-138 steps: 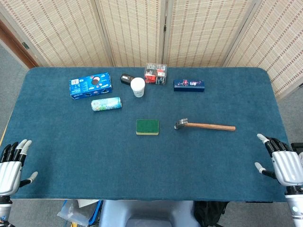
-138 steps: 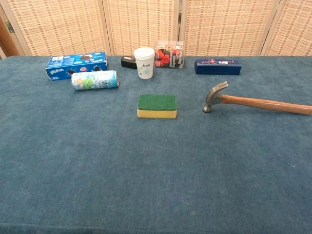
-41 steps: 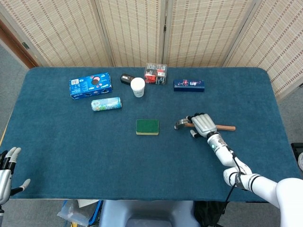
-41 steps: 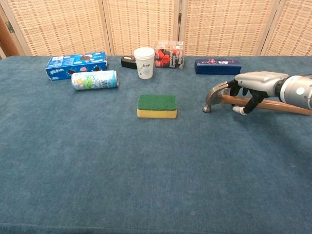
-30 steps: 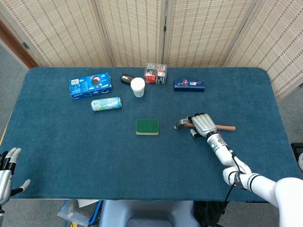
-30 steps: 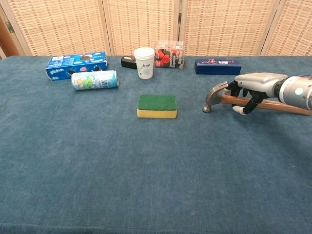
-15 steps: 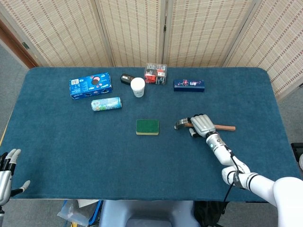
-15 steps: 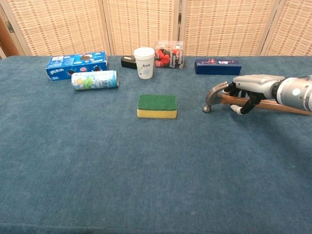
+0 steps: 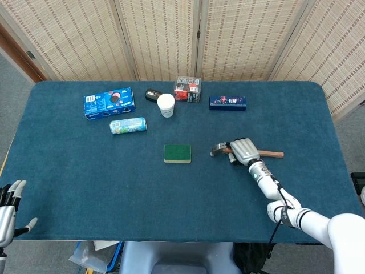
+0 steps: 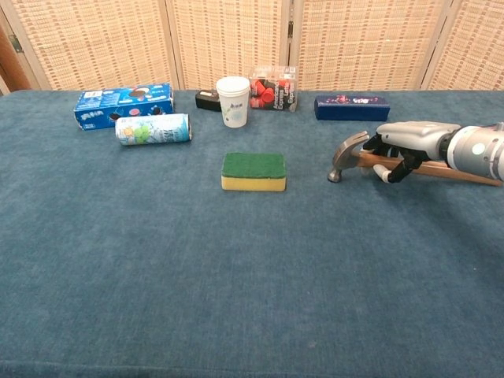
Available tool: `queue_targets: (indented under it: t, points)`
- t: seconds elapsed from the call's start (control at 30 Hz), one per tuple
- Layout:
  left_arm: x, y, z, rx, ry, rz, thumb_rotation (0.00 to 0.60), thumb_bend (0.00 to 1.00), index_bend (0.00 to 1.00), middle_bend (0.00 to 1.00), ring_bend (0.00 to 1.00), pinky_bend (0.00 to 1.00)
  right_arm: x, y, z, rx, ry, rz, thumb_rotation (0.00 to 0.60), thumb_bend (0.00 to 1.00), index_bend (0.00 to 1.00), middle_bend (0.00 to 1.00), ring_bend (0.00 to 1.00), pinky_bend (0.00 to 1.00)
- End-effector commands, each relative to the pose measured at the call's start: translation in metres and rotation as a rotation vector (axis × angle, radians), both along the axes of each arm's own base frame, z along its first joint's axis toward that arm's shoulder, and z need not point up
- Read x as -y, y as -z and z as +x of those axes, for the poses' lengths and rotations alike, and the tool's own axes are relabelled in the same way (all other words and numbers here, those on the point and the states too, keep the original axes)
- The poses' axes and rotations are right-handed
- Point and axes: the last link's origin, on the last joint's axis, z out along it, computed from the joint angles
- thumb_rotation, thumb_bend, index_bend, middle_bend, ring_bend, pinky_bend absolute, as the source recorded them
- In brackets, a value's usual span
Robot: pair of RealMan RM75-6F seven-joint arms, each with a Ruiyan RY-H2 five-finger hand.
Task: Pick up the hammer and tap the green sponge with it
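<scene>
Fingers [image 10: 394, 167] of the right hand [image 9: 244, 151] curl around the hammer [image 10: 350, 153], right of the green sponge [image 10: 253, 171].
Left hand [image 9: 7, 210] spread; blue cloth table [image 9: 102, 171], woven screens [image 9: 159, 34] behind.

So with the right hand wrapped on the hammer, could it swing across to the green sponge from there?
Probably yes: the right hand grips the hammer near its head, and only bare cloth lies between the head and the green sponge.
</scene>
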Motion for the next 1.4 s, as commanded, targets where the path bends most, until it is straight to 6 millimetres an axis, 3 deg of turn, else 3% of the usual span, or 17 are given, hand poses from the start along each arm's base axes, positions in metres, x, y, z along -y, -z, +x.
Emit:
queue_targets:
  t: [0.03, 0.4, 0.7, 1.07, 1.4]
  points:
    - [0.0, 0.0, 0.0, 0.001, -0.001, -0.001, 0.6, 0.18, 0.0, 0.0, 0.0, 0.0, 0.0, -0.001, -0.001, 0.005, 0.0, -0.005, 0.6, 0.63, 0.47, 0.56, 0.34, 0.29]
    - [-0.002, 0.002, -0.001, 0.004, -0.009, -0.006, 0.6, 0.18, 0.0, 0.0, 0.0, 0.0, -0.002, -0.009, -0.004, 0.052, -0.001, -0.034, 0.6, 0.67, 0.57, 0.67, 0.48, 0.4]
    - [-0.001, 0.001, -0.001, 0.001, -0.012, -0.005, 0.6, 0.18, 0.0, 0.0, 0.0, 0.0, -0.007, -0.024, 0.0, 0.104, -0.047, -0.069, 0.6, 0.71, 0.62, 0.77, 0.66, 0.7]
    - [-0.001, 0.002, 0.002, -0.004, -0.005, -0.011, 0.6, 0.18, 0.0, 0.0, 0.0, 0.0, -0.014, -0.047, 0.023, 0.169, -0.09, -0.05, 0.6, 0.72, 0.63, 0.79, 0.69, 0.76]
    - [0.0, 0.002, 0.002, -0.004, -0.003, -0.012, 0.6, 0.17, 0.0, 0.0, 0.0, 0.0, -0.019, -0.039, 0.058, 0.254, -0.089, 0.052, 0.6, 0.73, 0.63, 0.79, 0.7, 0.77]
